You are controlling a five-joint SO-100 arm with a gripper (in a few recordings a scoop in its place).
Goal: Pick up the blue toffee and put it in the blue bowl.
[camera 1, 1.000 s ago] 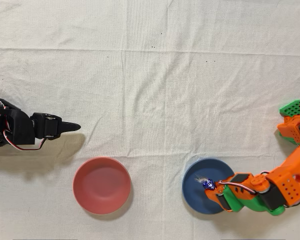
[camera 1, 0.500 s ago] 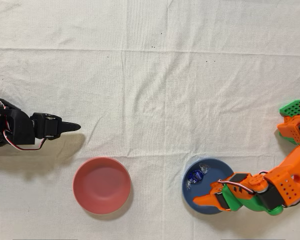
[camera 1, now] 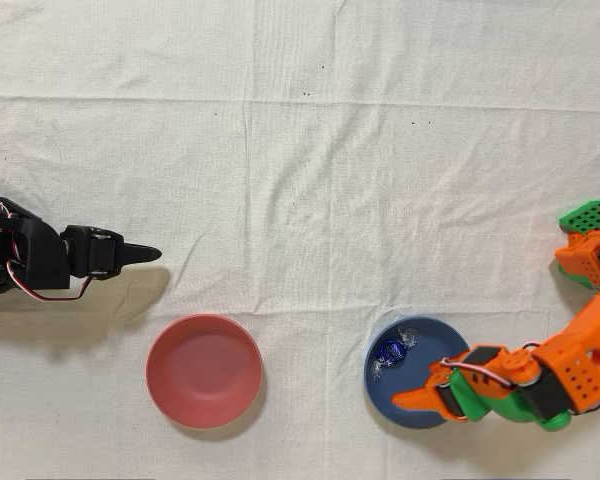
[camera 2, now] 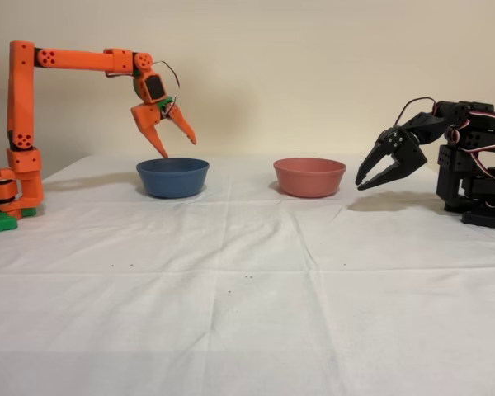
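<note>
The blue toffee (camera 1: 391,350) lies inside the blue bowl (camera 1: 412,408), in its upper-left part in the overhead view, with clear twisted wrapper ends showing. From the side, the blue bowl (camera 2: 172,177) hides the toffee behind its wall. My orange gripper (camera 1: 422,385) hovers over the bowl's right half, open and holding nothing, a little apart from the toffee. In the fixed view the gripper (camera 2: 176,142) hangs just above the bowl's rim with its fingers spread downward.
A pink-red bowl (camera 1: 203,371) stands to the left of the blue one in the overhead view, and to its right in the fixed view (camera 2: 309,176). The idle black arm (camera 1: 50,260) reaches in from the left edge. White wrinkled cloth covers the table.
A few seconds ago the gripper held the toffee over the bowl. It has opened, the toffee has dropped and settled in the bowl's upper-left part, and the gripper has moved slightly sideways.
</note>
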